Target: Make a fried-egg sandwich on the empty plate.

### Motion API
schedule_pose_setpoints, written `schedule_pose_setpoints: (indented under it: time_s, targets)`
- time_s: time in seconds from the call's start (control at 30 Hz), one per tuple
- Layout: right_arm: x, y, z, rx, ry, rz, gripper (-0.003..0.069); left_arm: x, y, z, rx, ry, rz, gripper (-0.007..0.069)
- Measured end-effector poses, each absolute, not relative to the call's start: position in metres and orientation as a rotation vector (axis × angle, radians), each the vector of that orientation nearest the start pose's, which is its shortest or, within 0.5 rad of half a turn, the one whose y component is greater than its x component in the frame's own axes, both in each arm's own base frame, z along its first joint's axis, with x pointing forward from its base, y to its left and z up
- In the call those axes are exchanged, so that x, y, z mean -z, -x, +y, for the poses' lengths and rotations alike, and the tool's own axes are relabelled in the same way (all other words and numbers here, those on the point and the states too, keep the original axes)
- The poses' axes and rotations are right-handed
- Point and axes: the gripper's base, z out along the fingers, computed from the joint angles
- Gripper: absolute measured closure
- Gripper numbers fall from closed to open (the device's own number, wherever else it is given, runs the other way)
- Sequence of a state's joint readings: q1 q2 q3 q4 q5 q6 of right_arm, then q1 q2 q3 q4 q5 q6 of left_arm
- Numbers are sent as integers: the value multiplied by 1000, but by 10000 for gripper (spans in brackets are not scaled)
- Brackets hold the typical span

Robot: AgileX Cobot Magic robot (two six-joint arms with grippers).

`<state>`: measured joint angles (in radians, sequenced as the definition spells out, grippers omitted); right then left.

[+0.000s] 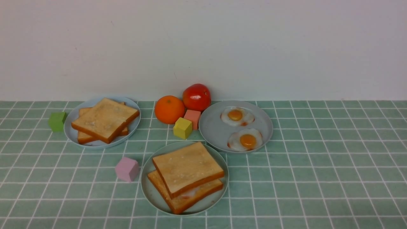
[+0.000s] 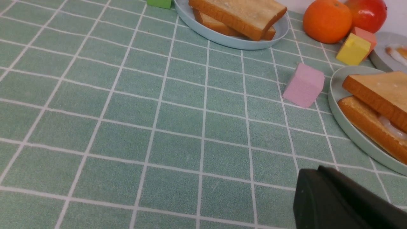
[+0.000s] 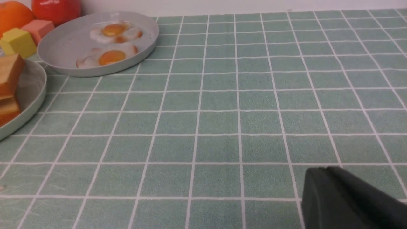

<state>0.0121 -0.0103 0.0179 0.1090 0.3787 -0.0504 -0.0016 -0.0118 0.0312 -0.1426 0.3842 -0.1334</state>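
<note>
Golden toast sandwich (image 1: pixel 187 176) sits on the green plate (image 1: pixel 149 190); left gripper (image 2: pixel 343 203) closed, right gripper (image 3: pixel 349 200) unclear.

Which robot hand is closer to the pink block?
Left. The left gripper hovers short of the pink block. The right gripper is over bare tablecloth past the egg plate.

**Hidden and cut off**

In the sandwich (image 1: pixel 187 176), the egg (image 1: pixel 190 192) shows only as a white sliver under the top toast. Each wrist view shows only one dark corner of its gripper, so the jaws are unseen.
</note>
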Motion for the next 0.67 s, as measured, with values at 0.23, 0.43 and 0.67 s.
schedule_pose_setpoints:
  time_s: [0.23,0.43,0.67]
  targets:
    - [-174,-52,4,-81,-8,1868,621,-169,-52,-5,233,213,1878,638]
    - [-174,-52,4,-81,-9,1868,616,-169,-52,-5,233,213,1878,637]
    - [-174,-52,4,-81,-9,1868,613,-169,-52,-5,233,213,1878,632]
